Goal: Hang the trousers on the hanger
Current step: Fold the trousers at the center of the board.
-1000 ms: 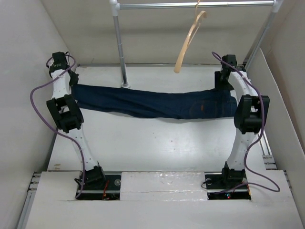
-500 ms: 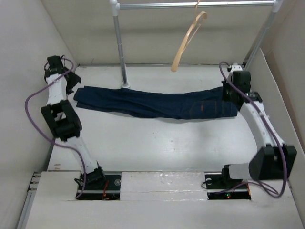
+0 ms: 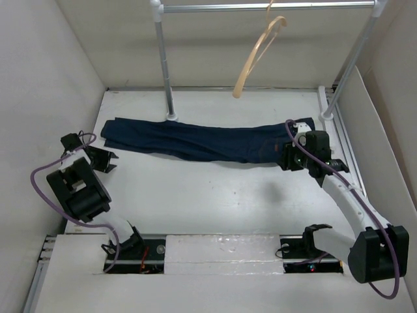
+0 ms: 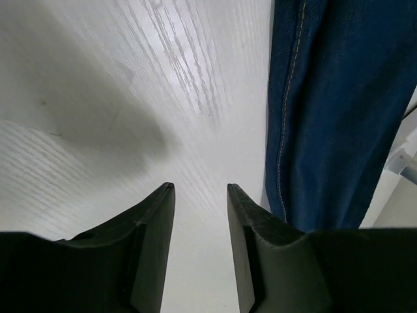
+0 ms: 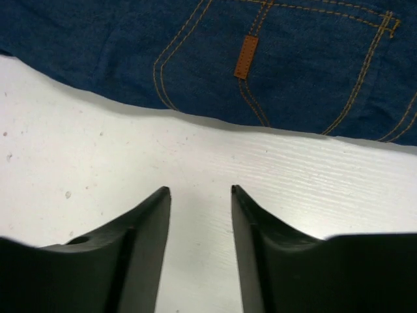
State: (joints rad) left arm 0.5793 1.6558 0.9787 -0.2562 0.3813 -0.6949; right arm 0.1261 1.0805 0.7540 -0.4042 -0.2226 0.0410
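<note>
You have one pair of trousers [image 3: 208, 140] lying flat across the far side of the worktop [image 3: 215, 195], and one hanger [image 3: 257, 55] hooked on the metal rail [image 3: 313, 6] above them. Your left tool [image 3: 106, 160] is spread and empty, near the leg ends but apart. Your right tool [image 3: 287, 157], likewise spread and empty, is just beside the waist end.

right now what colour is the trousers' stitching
Orange-tan stitching on navy trousers; best in right wrist view.

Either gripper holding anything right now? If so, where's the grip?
Nothing held. Left gripper and right gripper are both open, fingers empty; the trousers lie loose on the table.
</note>
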